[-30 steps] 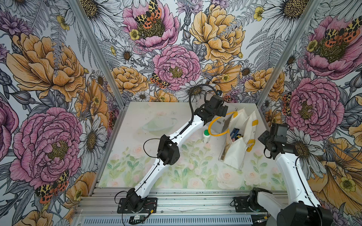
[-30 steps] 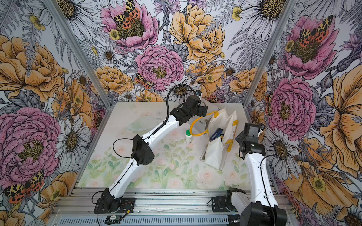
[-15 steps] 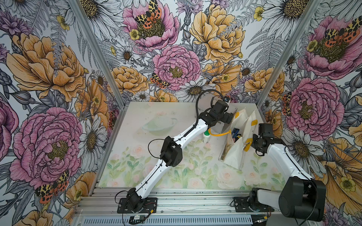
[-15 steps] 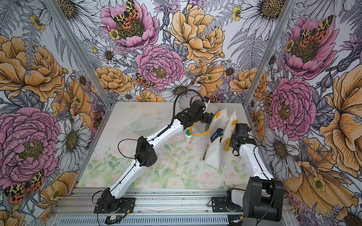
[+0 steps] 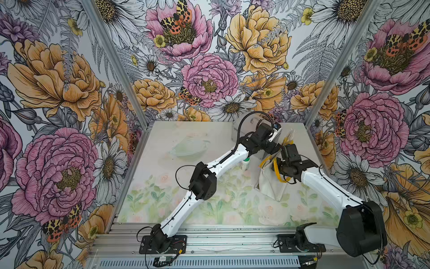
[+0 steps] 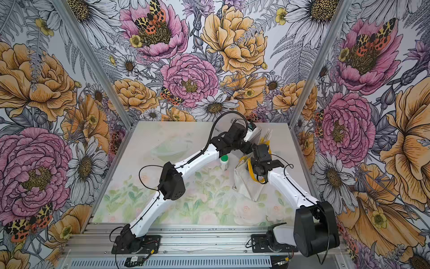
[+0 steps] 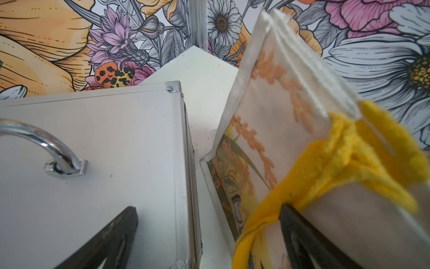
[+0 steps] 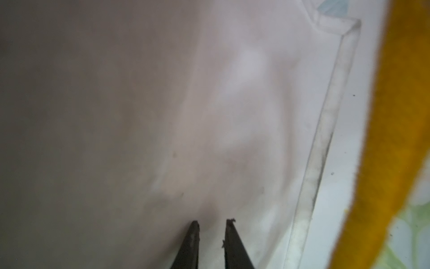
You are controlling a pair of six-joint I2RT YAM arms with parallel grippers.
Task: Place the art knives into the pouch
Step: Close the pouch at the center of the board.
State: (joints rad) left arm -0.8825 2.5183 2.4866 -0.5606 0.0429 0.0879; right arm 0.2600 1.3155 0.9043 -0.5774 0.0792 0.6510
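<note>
The pouch [image 5: 270, 186] [image 6: 246, 186], white fabric with yellow loop handles [image 7: 337, 151], stands at the back right of the table. The art knife is out of view. My left gripper [image 7: 207, 209] [image 5: 275, 149] is wide open. One of its fingers is tucked under a yellow handle against the pouch [image 7: 279, 111], and the other lies over the silver case [image 7: 104, 139]. My right gripper [image 8: 213, 223] [image 5: 279, 171] is at the outside of the pouch's right side. Its tips are a narrow gap apart against the white fabric [image 8: 162, 93], with nothing between them.
A small white bottle with a green cap [image 5: 245, 163] [image 6: 224, 161] stands just left of the pouch. A clear shallow dish [image 5: 188, 149] lies at the back left of the table. The silver case sits against the back wall beside the pouch, and the right wall is close by.
My right arm has swung in from the right wall to the pouch's right side, and its jaws have narrowed. My left gripper has moved right to the pouch's handle and stayed wide open.
</note>
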